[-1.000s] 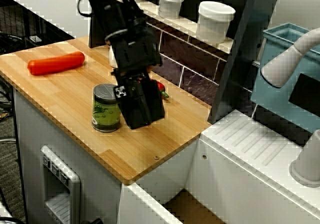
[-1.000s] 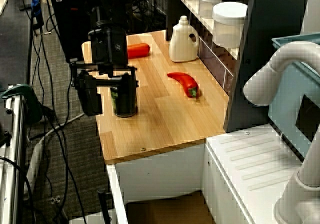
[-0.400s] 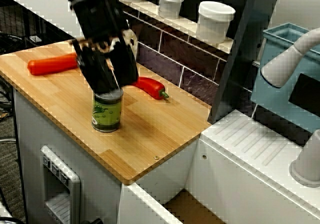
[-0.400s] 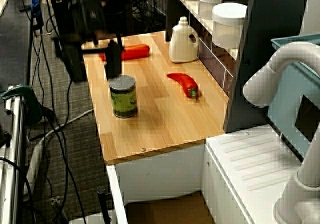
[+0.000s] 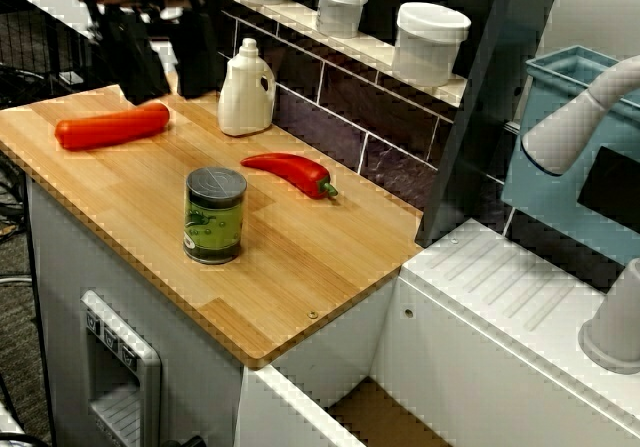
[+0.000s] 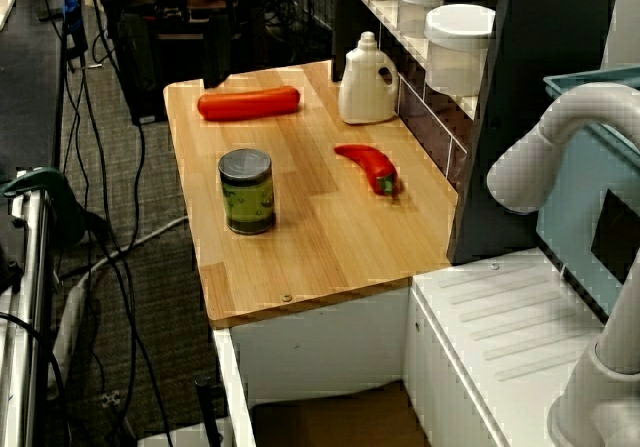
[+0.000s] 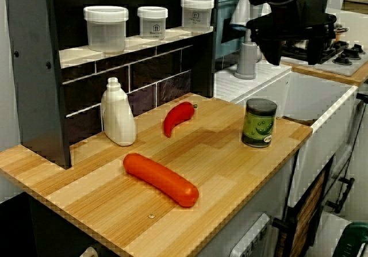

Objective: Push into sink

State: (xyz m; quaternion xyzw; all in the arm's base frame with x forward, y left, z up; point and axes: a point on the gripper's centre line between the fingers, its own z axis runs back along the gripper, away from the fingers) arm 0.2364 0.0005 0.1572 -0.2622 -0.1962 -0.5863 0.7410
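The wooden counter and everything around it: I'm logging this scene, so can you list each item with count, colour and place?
can: 1, green, counter front
chili pepper: 1, red, mid-counter
sausage: 1, orange-red, counter far end
bottle: 1, cream, by tiled wall
jars: 3, white-lidded, on shelf
sink: 1, white, brownish floor, beside counter
faucet: 1, white, over sink
bin: 1, teal, behind faucet
gripper: 1, black, above counter's near end

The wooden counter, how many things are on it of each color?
Red: 2, the long sausage and the chili pepper
Green: 1, the can
White: 1, the bottle
Total: 4 on the wooden counter
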